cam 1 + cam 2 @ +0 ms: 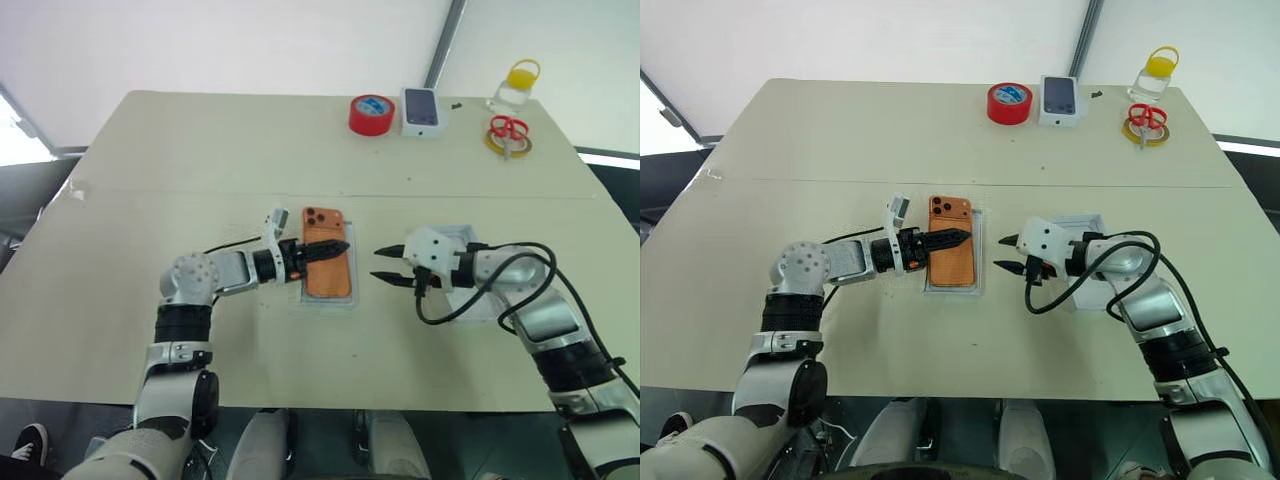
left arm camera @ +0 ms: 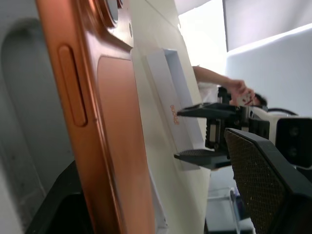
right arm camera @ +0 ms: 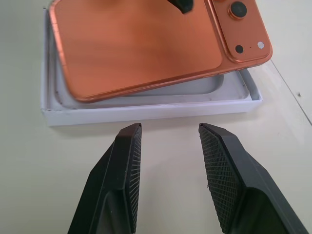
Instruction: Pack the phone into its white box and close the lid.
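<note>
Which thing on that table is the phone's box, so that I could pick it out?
Look at the beige table, near the front edge between the two grippers. The white box is the shallow tray under the orange phone. The small carton at the far edge bears a phone picture instead.

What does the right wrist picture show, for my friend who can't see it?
An orange phone lies camera-side up, tilted, not yet flat in a shallow white box on a beige table. The right pincer hangs open just in front of the box, touching nothing.
</note>
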You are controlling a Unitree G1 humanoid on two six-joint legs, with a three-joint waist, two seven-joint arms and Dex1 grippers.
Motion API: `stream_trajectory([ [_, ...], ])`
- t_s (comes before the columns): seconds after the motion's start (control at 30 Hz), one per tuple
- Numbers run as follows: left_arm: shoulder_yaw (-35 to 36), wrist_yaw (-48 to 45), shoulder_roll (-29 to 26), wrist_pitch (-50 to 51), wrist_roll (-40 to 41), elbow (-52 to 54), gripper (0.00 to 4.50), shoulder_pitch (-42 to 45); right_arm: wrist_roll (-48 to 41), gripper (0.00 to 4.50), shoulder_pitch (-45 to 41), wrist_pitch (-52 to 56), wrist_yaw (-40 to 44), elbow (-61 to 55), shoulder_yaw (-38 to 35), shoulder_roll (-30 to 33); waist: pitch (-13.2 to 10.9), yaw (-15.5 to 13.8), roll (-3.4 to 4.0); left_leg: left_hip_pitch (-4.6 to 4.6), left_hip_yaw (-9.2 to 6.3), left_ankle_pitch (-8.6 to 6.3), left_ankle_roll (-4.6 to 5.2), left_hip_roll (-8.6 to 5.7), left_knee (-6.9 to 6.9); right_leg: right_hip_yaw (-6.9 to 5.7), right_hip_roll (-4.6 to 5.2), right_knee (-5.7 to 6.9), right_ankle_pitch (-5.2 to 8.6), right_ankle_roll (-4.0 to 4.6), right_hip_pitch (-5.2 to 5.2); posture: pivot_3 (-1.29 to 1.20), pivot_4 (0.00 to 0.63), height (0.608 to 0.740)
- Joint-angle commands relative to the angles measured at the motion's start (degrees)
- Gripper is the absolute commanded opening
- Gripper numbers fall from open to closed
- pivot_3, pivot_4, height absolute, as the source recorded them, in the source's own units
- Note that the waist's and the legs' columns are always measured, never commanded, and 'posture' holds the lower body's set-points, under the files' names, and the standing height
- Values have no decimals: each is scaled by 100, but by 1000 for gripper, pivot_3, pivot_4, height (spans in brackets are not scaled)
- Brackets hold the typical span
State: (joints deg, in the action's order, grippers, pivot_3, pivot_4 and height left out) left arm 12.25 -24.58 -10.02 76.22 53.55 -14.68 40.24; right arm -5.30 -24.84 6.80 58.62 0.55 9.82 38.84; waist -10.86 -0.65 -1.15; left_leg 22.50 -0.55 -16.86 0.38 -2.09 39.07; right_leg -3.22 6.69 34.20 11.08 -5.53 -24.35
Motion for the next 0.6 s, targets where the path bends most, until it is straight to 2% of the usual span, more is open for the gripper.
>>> stream_trajectory([
  [0.03, 332, 264, 51, 448, 346, 386, 3555, 306, 32, 1962, -144, -176, -69, 23, -42, -71, 0, -6, 0, 0, 0, 0, 0, -1, 0, 0, 0, 0, 0, 0, 0, 0, 150, 740],
  [0.27, 845, 833, 52, 875, 293, 305, 3555, 313, 131, 1962, -233, -386, -154, 232, -30, -109, 0, 1, 0, 0, -1, 15, -26, -2, -1, 1, 0, 0, 0, -1, 0, 0, 150, 740],
  [0.47, 585, 796, -5, 482, -83, 393, 3555, 181, 179, 1962, -241, -437, -166, 259, -28, -137, 0, -5, 0, 0, 0, 16, -29, -3, -1, 1, 0, 0, 0, 0, 1, 0, 150, 740],
  [0.6, 494, 754, -68, 627, -106, 547, 3555, 283, 193, 1962, -271, -468, -166, 257, -33, -145, 0, -2, 0, 0, 0, 18, -31, -3, -1, 2, 1, 0, 0, 0, 1, 0, 150, 740],
])
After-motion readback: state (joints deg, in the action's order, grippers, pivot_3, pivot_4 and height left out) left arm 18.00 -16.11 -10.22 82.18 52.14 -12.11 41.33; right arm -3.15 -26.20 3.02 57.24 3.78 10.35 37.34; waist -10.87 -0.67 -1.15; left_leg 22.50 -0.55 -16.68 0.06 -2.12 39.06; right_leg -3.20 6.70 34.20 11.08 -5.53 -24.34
